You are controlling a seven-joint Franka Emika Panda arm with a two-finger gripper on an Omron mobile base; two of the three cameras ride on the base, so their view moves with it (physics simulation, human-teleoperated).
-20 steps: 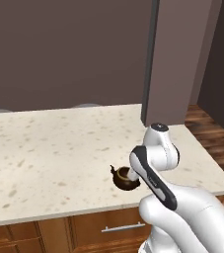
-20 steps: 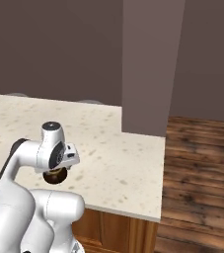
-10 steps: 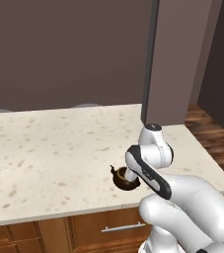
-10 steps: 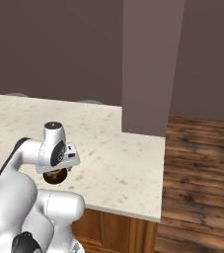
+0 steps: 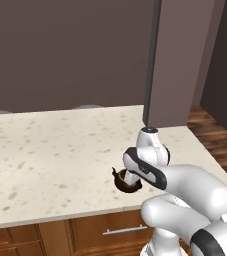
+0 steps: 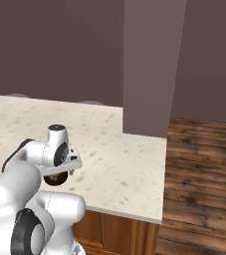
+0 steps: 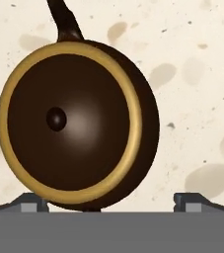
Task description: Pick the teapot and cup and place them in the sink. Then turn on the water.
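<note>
One teapot sits right under my hand: squat, round and dark brown, with a gold rim around its top opening and a small dark knob on top of its lid. A thin dark stem juts from it toward the top of my hand view. It stands on the speckled cream counter, near the front edge, partly hidden by my wrist. My gripper hovers just above it, fingers spread wide, one tip at each side of the pot, holding nothing.

speckled counter, wood floor (dark walls)
</note>
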